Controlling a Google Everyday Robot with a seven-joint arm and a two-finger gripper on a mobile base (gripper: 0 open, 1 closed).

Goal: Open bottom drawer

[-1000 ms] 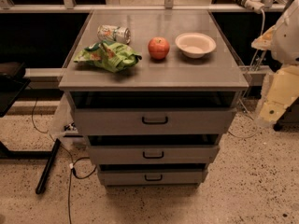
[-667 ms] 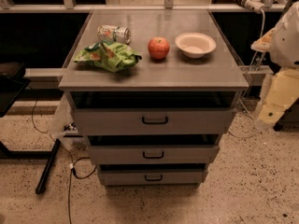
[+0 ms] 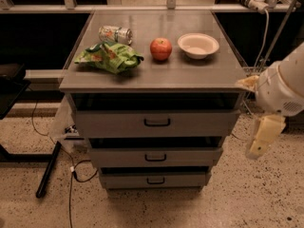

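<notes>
Cabinet (image 3: 80, 127) with three grey drawers, seen from above and in front. Bottom drawer (image 3: 123, 179) is the lowest and slimmest front, just above the floor (image 3: 237, 203), with a small black handle (image 3: 155, 180) at its centre. Its front sits under the middle drawer (image 3: 118, 156) and the top drawer (image 3: 190, 122), with a dark gap above it; can't tell from this angle whether it is pulled out at all.

End effector (image 3: 262, 137) hangs off the white arm (image 3: 282, 87) at the right side of the cabinet, level with the upper two drawers and well apart from the bottom handle. It is wide open. It holds nothing visible. Likely moving down clear of the fronts so it can come round to the handle.

Tabletop (image 3: 156, 75) carries a can (image 3: 115, 33) on its side, a green bag (image 3: 108, 57), an apple (image 3: 161, 48) and a bowl (image 3: 198, 45), all set back from the front edge, so out of the way of the pull. Task looks only just started: the reach to the handle comes first.
</notes>
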